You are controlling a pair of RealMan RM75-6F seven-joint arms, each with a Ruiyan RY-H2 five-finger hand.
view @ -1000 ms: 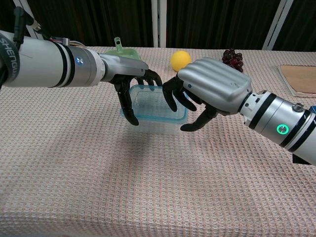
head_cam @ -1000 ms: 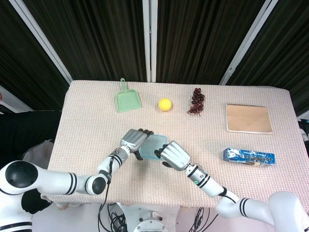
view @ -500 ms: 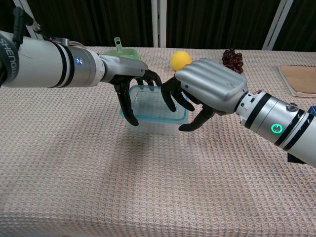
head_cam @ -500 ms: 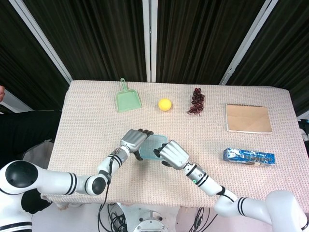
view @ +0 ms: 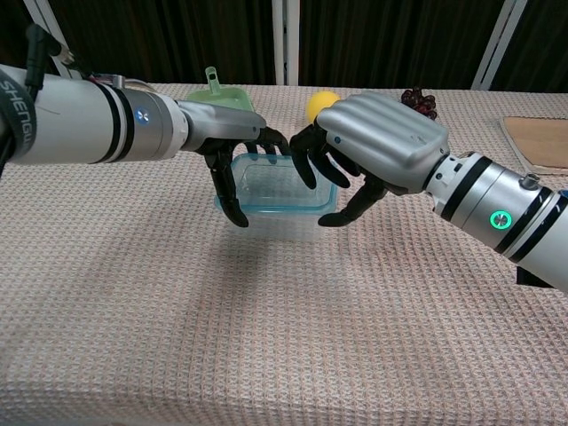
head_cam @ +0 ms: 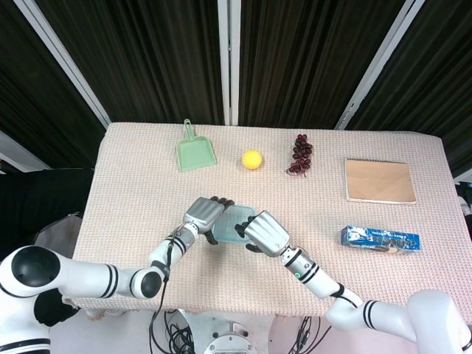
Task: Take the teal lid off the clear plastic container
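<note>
Right robot hand [view: 377, 146] over right end of teal lid [view: 282, 188], fingers curled at rim; firm grip: cannot tell. Left robot hand [view: 235, 146] clamps clear plastic container [view: 280, 217] at left end, on table [view: 266, 337]. Judgement: peel right edge upward slowly, left bracing container down. Beyond both: yellow ball [head_cam: 252, 158], untouched.

From high overhead, our head camera looks down on the whole table [head_cam: 133, 177]. Our chest camera sits low at the 6 o'clock edge, facing 12 o'clock, close in. Both share the container [head_cam: 234, 222] between the two hands, mid-table.
</note>
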